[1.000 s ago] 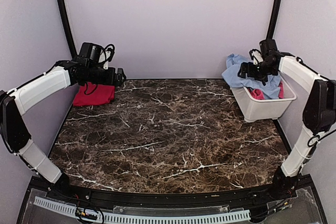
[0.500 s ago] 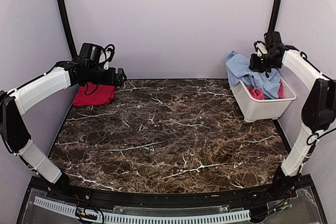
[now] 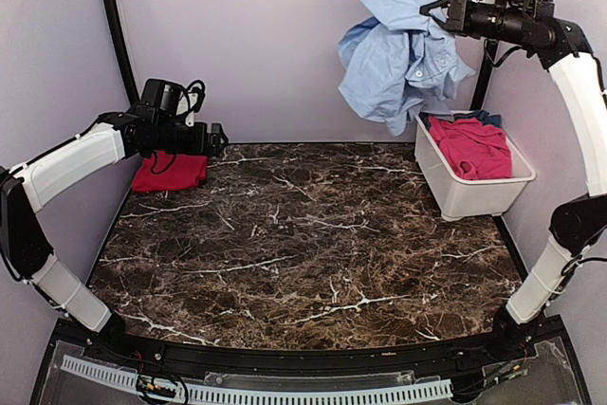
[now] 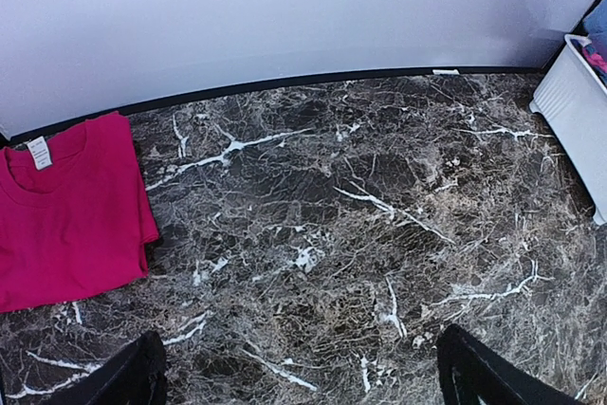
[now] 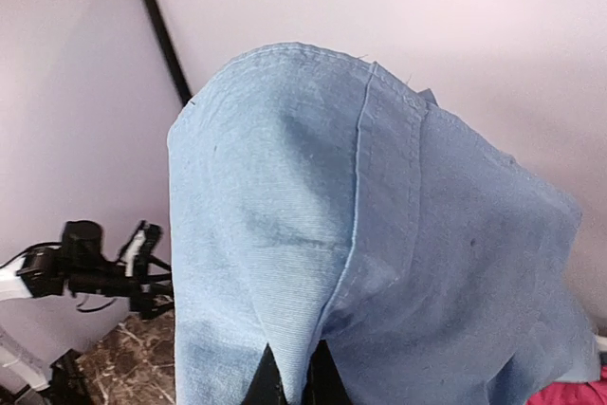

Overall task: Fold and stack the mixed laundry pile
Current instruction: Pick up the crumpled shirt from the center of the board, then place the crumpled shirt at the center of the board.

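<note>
Light-blue shirt (image 3: 394,64) hangs at upper right, clamped in the right jaws above the white tub (image 3: 471,198); left jaws gape empty over the bench (image 3: 303,253) beside a red shirt (image 3: 169,172).

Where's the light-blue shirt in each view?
Top external: light-blue shirt upper right, hanging from the shut right gripper.
Left wrist: not clearly in it; a blue sliver at the right edge, cannot tell.
Right wrist: fills the centre.
Shared landmark: marble tabletop.

Dark marble table (image 3: 303,234): red T-shirt (image 3: 159,177), seemingly folded, far-left corner; white tub (image 3: 469,198) far-right edge.
</note>
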Robot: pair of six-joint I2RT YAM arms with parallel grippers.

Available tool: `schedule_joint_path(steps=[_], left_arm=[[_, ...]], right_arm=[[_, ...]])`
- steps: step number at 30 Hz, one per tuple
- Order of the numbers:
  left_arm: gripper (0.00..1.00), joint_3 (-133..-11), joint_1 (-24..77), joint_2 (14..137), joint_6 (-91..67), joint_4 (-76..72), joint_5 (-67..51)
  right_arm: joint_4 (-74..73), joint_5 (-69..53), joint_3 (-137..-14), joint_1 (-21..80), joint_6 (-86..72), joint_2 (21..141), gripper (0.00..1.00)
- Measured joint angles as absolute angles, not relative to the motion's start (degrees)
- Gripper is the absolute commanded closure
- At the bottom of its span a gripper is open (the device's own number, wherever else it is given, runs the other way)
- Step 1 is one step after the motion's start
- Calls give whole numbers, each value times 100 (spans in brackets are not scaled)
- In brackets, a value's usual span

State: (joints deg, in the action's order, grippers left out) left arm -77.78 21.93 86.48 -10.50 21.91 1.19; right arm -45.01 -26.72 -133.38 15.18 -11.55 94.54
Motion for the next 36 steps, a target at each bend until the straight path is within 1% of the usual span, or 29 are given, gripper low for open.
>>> schedule_joint_path(steps=[3,5,8,9,10,11,12,13,14,15,17,19,21,23,27,30,33,36], left_arm=[[1,-7778,2200,8578,-1074,2191,189],[1,-7778,2202,8519,-1098,2191,276],[1,-7778,2202,8438,-1151,2200,432],[1,-7778,2202,8416,-1186,2209,506],[1,-7780,2202,8396,-1221,2231,567],[1,-7780,2200,8379,-1262,2268,631],[1,-7780,2187,8368,-1299,2298,668],[1,-7780,2165,8364,-1345,2324,683],[1,-7780,2147,8357,-1385,2353,692],[1,-7780,2137,8355,-1409,2379,692],[1,-7773,2119,8350,-1441,2397,668],[1,-7734,2115,8333,-1446,2397,613],[1,-7686,2110,8324,-1450,2394,499],[1,-7631,2110,8324,-1474,2392,342],[1,-7516,2112,8331,-1553,2392,-49],[1,-7406,2132,8364,-1612,2375,-261],[1,-7273,2163,8510,-1706,2362,-397],[3,-7155,2178,8724,-1850,2364,-460]], right_arm=[[-4488,-3074,-13703,1874,-1291,9452,100],[-4390,-3365,-13716,2095,-1415,9428,100],[-4001,-3887,-13225,2366,-1638,9334,100],[-3800,-4123,-12853,2438,-1710,9284,99],[-3693,-4285,-12602,2486,-1778,9264,77],[-3472,-4453,-12167,2517,-1820,9218,50],[-3304,-4536,-11657,2517,-1870,9146,29],[-3188,-4519,-11059,2469,-1896,9061,21],[-3157,-4421,-10639,2397,-1905,9004,16],[-3175,-4241,-10217,2283,-1905,8954,14],[-3264,-3741,-9445,1959,-1852,8884,13],[-3402,-3227,-8923,1678,-1802,8827,14],[-3468,-2904,-8604,1579,-1789,8711,16],[-3485,-2729,-8344,1693,-1776,8482,20],[-3350,-2650,-7929,2504,-1754,8049,25],[-3203,-2593,-7594,3262,-1769,8062,26],[-3247,-2307,-7489,4027,-1739,8429,28],[-3356,-1940,-7660,4788,-1656,9063,30]])
